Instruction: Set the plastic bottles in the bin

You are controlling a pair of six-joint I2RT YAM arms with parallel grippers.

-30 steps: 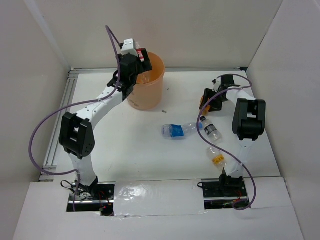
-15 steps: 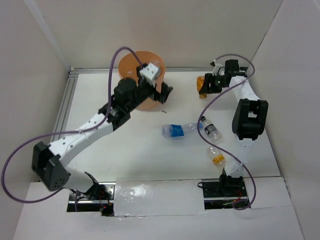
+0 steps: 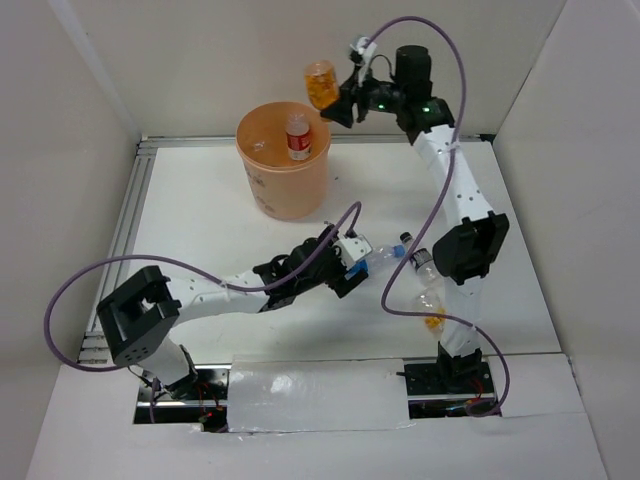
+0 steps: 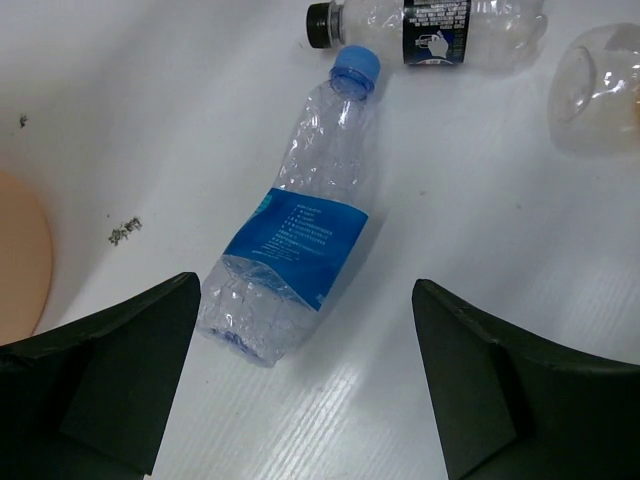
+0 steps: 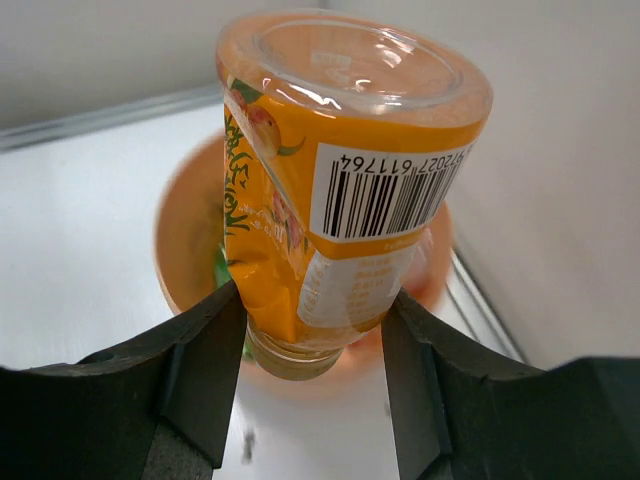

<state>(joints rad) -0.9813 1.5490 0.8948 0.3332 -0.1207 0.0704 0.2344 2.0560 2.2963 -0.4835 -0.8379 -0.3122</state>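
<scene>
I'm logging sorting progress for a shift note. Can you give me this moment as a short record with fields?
left claw: open, over the blue-label bottle
right claw: shut on the orange bottle, held in the air by the bin
in bin: red-white-label bottle
lying on table: blue-label bottle, black-capped bottle, orange-label bottle

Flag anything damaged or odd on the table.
The blue-label bottle lying on its side is crumpled, its base end dented in. It lies below the open left end effector, not yet gripped.
</scene>
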